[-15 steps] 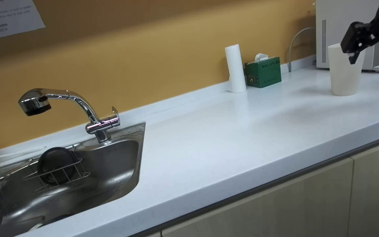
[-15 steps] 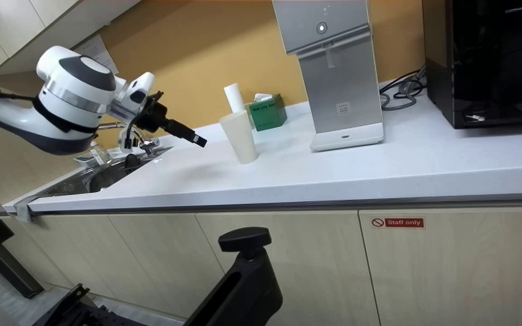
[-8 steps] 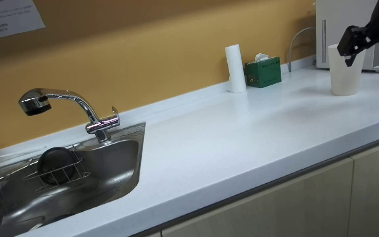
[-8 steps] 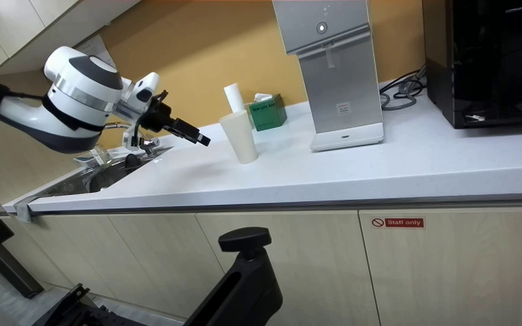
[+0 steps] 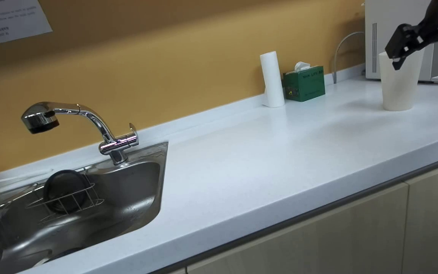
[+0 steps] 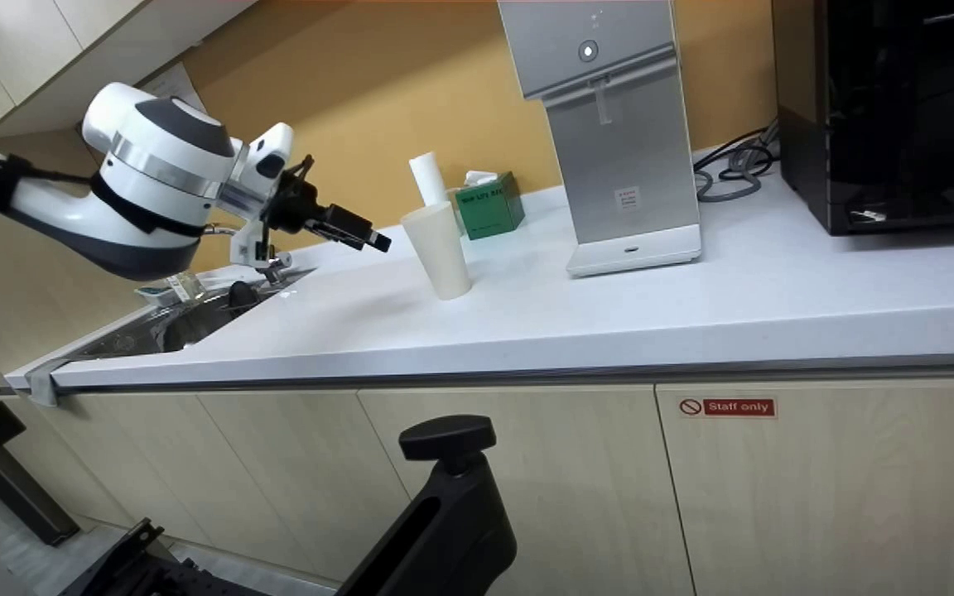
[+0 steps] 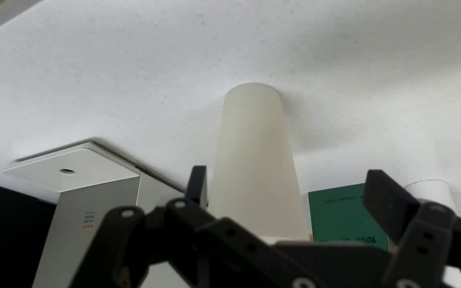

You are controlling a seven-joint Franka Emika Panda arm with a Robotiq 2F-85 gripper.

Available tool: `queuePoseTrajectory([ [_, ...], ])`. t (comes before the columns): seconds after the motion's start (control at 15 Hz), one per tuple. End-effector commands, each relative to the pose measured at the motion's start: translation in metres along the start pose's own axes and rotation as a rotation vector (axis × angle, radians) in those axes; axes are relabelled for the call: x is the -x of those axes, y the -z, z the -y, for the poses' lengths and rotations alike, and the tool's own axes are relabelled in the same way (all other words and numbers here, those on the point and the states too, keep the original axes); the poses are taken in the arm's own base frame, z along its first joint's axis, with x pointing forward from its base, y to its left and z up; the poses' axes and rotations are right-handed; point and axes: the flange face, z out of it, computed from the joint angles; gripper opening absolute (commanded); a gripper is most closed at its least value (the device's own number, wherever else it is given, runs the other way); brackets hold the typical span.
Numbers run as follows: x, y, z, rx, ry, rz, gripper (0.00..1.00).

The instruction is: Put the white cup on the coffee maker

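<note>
the fingers [image 6: 353,224] have risen, nearer the white cup [image 6: 441,257].

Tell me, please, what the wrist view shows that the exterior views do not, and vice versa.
Only the wrist view: the black, jointed gripper plainly open, with the smooth white tapered cup framed in its gap.
Only the exterior views: the stainless-steel sink, the curved, shiny chrome faucet and the white printed paper notice.
Both share: the cup and gripper themselves, the boxy silver-and-white coffee maker, the green rectangular tissue box, the narrow white cylinder and the flat white countertop.
</note>
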Motion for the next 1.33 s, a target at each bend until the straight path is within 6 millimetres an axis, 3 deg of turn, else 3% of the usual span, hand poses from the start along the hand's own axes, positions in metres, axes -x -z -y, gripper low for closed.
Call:
queuePoseTrajectory([
  [0.0, -0.007, -0.006, 0.0, -0.001, 0.012, -0.049, 1.0],
  [0.33, -0.005, -0.033, 0.004, -0.008, 0.031, -0.066, 1.0],
  [0.67, -0.003, -0.072, 0.007, 0.017, 0.012, -0.091, 1.0],
  [1.07, -0.019, -0.094, 0.019, 0.06, -0.015, -0.161, 1.0],
  [1.13, -0.02, -0.097, 0.022, 0.06, -0.012, -0.166, 0.75],
  [1.27, -0.02, -0.102, 0.025, 0.066, -0.009, -0.17, 0.69],
])
